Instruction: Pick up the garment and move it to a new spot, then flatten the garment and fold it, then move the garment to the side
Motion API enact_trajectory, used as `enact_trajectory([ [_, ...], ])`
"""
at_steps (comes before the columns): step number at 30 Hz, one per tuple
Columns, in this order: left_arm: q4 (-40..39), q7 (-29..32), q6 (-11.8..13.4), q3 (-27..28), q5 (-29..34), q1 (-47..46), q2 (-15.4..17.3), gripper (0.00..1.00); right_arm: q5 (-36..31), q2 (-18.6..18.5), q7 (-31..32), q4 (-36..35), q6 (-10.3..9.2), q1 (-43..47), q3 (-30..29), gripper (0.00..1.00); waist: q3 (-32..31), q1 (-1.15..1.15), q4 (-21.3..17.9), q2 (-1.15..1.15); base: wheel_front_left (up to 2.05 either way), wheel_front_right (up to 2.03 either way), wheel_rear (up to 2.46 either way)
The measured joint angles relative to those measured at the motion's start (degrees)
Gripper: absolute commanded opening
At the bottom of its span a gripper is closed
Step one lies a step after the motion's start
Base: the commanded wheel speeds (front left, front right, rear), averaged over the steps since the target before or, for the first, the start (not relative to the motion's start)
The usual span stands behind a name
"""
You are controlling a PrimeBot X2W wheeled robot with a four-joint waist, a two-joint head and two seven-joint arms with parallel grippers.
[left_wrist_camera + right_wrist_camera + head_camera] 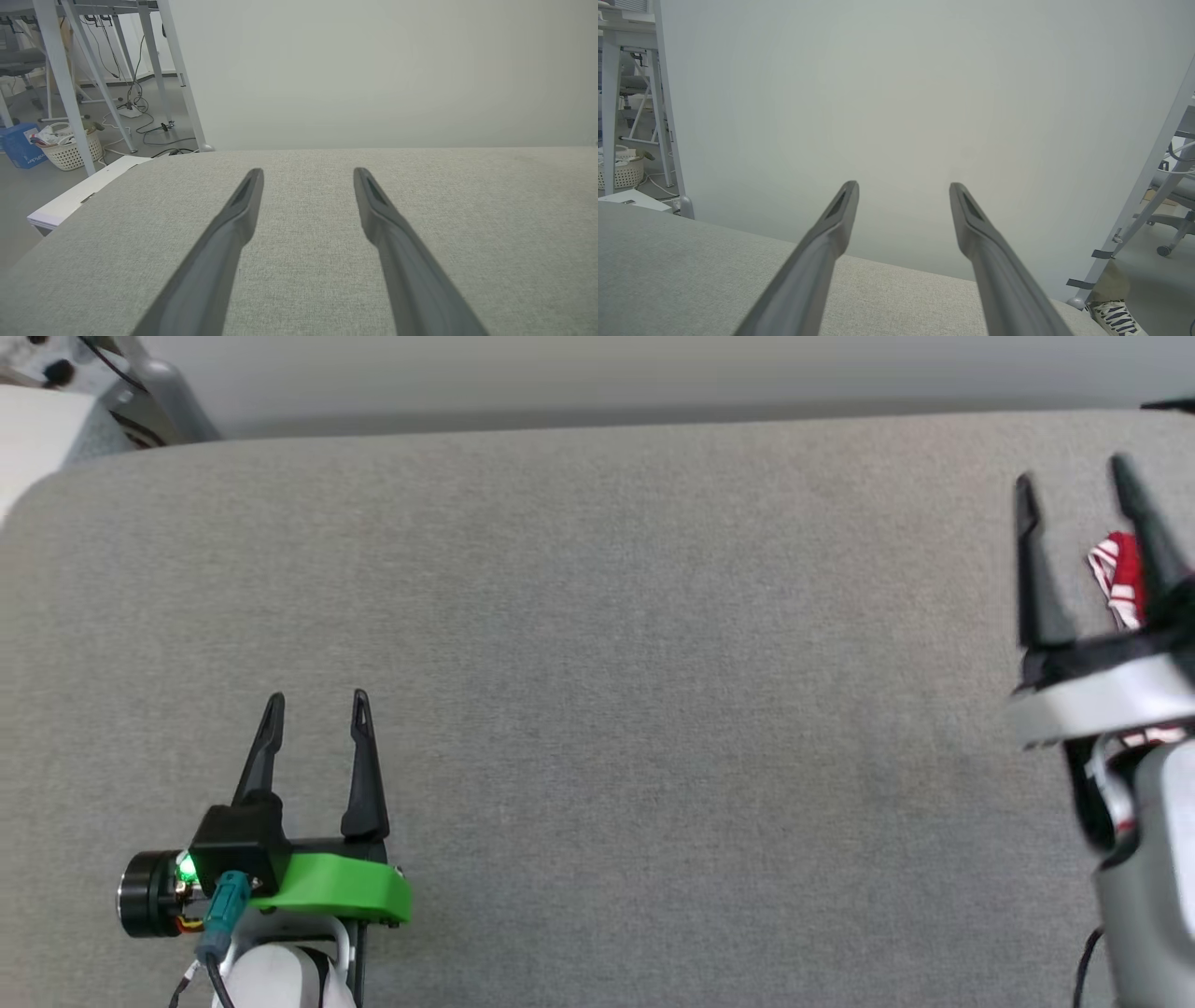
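A red-and-white striped bit of the garment (1120, 574) lies at the frame's right edge on the grey worktop (653, 663), seen between the wide-spread fingers of the right tool (1072, 471), ungripped; left tool (317, 696) wide, empty, lower left

Garment (1120, 574) mostly hidden behind right gripper (1072, 474) and cut by the frame edge, only a red-white striped scrap showing; right gripper blurred, its body cropped; person's shoe (1115, 318) half cropped; basket (70, 149) contents too small to tell
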Motion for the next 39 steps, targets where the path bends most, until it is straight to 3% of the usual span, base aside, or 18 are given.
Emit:
enact_trajectory([
  [12, 3.15, 0.00, -0.73, -1.23, -0.43, 2.43, -0.69, 1.00, 1.69, 7.50, -0.22, -1.59, 0.00, 17.85, -1.86, 1.00, -6.25, 0.00, 3.60, 0.00, 0.00, 0.00, 0.00],
  [21, 3.89, 0.00, -1.25, -1.40, -0.86, 4.41, -0.79, 1.00, 1.80, 8.75, -0.23, -4.56, 0.00, 25.57, -2.88, 1.00, -9.54, 0.00, 4.01, 0.00, 0.00, 0.00, 0.00],
  [30, 4.59, 0.01, -1.67, -1.49, -0.83, 4.99, -0.86, 1.00, 1.80, 9.20, -0.22, -5.01, -0.01, 27.52, -3.03, 1.00, -10.03, 0.00, 4.13, 0.00, 0.00, 0.00, 0.00],
  [31, 4.67, 0.01, -1.69, -1.48, -0.86, 4.99, -0.87, 0.00, 1.80, 9.22, -0.22, -5.00, 0.00, 27.52, -3.04, 0.00, -10.01, 0.00, 4.15, 0.00, 0.00, 0.00, 0.00],
  [39, 4.65, 0.42, -1.68, -1.45, -0.85, 4.97, -0.86, 0.00, 1.72, 9.21, 0.22, -4.99, 0.00, 27.52, -3.00, 0.00, -10.07, 0.00, 4.10, 0.00, 0.00, 0.00, 0.00],
])
